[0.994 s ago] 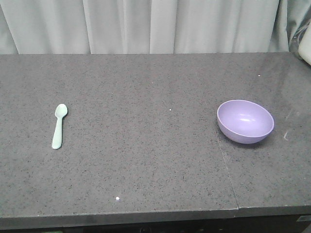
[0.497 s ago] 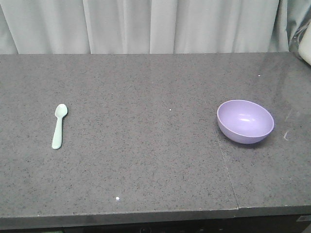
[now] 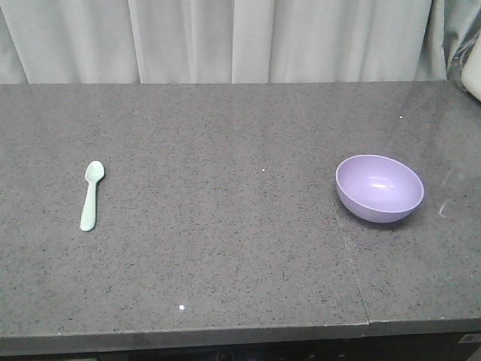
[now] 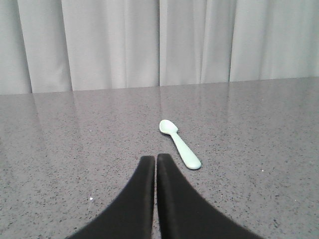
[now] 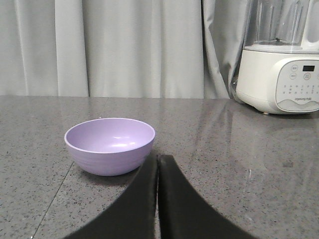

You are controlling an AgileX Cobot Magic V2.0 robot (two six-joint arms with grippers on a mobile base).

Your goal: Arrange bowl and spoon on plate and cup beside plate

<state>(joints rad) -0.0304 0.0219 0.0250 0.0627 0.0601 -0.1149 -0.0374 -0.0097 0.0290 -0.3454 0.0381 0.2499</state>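
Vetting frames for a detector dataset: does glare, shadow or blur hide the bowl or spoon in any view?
Front view: soft even light, bowl with small highlights inside and a faint shadow under it, spoon sharp. Left wrist view: pale sheen on the far countertop, spoon crisp. Right wrist view: the countertop mirrors the white appliance, bowl clear. Nothing is hidden.

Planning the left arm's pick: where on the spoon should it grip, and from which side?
Likely mid-handle, from straight above, jaws across its width. The spoon lies flat on the counter, leaving no side access, and the handle is slimmer than the scoop.
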